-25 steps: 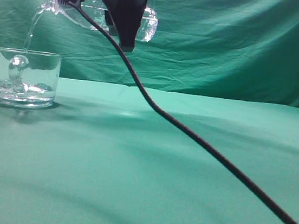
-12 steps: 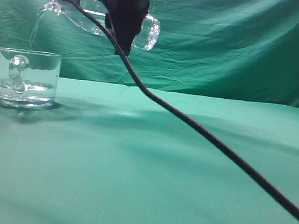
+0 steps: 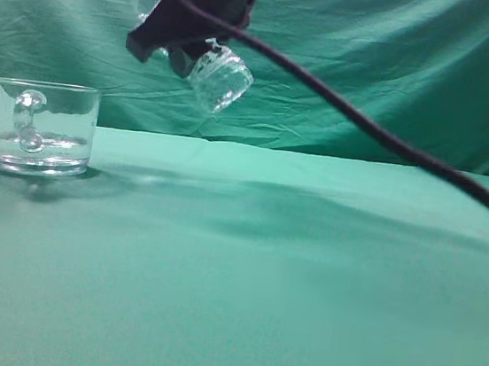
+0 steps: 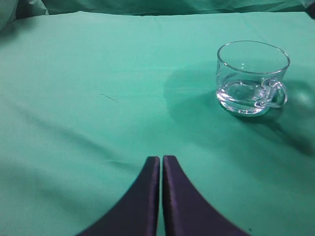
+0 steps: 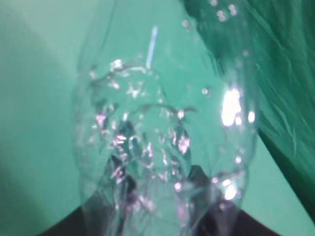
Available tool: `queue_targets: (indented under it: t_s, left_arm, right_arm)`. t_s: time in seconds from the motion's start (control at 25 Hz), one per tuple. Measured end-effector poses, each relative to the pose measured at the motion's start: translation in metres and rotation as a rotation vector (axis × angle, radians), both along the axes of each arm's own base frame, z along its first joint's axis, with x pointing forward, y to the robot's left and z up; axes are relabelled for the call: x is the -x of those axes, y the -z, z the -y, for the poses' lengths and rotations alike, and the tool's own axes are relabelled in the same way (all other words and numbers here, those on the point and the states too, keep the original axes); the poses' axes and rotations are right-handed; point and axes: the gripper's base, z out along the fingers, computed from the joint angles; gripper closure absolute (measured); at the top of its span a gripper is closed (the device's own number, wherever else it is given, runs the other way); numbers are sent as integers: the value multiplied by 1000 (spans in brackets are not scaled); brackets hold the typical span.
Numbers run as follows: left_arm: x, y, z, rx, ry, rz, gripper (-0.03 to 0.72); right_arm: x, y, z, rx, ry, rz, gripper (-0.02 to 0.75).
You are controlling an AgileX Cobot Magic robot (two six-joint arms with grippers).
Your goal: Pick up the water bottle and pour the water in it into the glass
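Observation:
The glass point(image 3: 40, 127) stands on the green cloth at the far left, handle facing me, with a shallow layer of water point(image 3: 39, 143) in it. It also shows in the left wrist view point(image 4: 252, 77), upper right. My right gripper point(image 3: 185, 26) is shut on the water bottle point(image 3: 217, 77) and holds it high, right of the glass, tilted with its neck up to the left and its base down to the right. No water streams from it. The bottle fills the right wrist view point(image 5: 162, 128). My left gripper point(image 4: 161, 162) is shut and empty, well above the cloth, left of the glass.
A black cable point(image 3: 384, 138) runs from the right gripper down to the right edge. A green cloth point(image 3: 260, 274) covers the table and a green backdrop point(image 3: 375, 65) hangs behind it.
The bottle was tipped nearly level, its neck over the glass, pouring a stream. Now it has swung neck-up and moved right, and the stream has stopped. The cable has lifted.

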Motion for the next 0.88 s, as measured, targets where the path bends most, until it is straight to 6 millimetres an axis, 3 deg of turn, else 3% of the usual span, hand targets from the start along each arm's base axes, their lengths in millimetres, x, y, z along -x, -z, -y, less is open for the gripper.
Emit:
queue_targets:
  t_s: [0.2, 0.36, 0.52, 0.72, 0.88]
  left_arm:
    - [0, 0, 0, 0, 0, 0, 688]
    - [0, 0, 0, 0, 0, 0, 688]
    - [0, 0, 0, 0, 0, 0, 688]
    - [0, 0, 0, 0, 0, 0, 688]
    - [0, 0, 0, 0, 0, 0, 688]
  right_arm:
    - [4, -39, 30, -224, 51, -18, 461]
    - [11, -51, 72, -380, 24, -74, 461]
    - [19, -48, 120, -492, -60, -135, 461]
    - [22, -23, 178, -618, -197, -219, 461]
    - [33, -4, 214, -667, -306, -205, 461]
